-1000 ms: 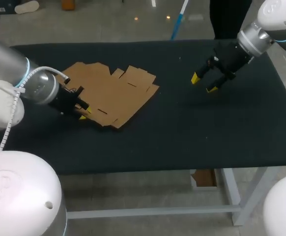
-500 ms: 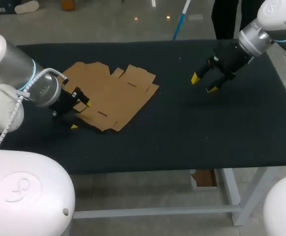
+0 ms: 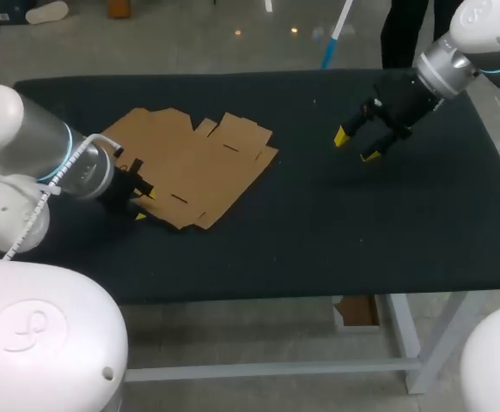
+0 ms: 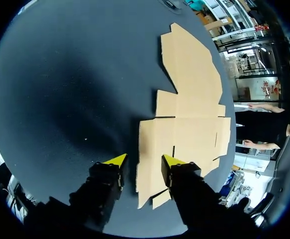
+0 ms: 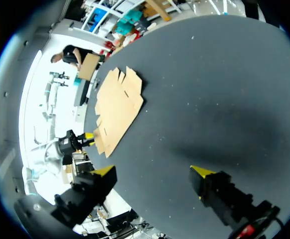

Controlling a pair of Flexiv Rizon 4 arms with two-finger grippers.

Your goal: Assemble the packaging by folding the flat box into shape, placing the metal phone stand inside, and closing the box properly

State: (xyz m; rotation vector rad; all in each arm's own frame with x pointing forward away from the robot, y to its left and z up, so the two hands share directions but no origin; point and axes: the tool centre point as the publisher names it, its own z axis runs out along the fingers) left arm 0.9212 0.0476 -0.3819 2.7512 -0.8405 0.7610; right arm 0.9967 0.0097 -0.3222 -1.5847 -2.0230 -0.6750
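From here I see the flat box (image 3: 190,163) lying unfolded on the dark table (image 3: 319,232), in the left half and toward the far side. It is a brown cardboard blank with its flaps spread out flat.

My left hand (image 3: 143,204) is down at the near-left edge of the cardboard. In the left wrist view the left hand (image 4: 145,160) has its fingers apart. One yellow tip is over the flat box (image 4: 185,124) and the other is over bare table just beside the edge, so the edge runs between them. I cannot tell whether either tip is touching the cardboard or the cloth, and nothing is clamped.

My right hand (image 3: 357,146) is on the far right of the table, well apart from the box, with its tips pointing down and to the left. The right wrist view shows the right hand (image 5: 152,172) with its fingers spread wide and only bare table (image 5: 210,89) between and ahead of them. Farther off in that view I can see the flat box (image 5: 117,107), with the left hand (image 5: 85,139) at its edge.
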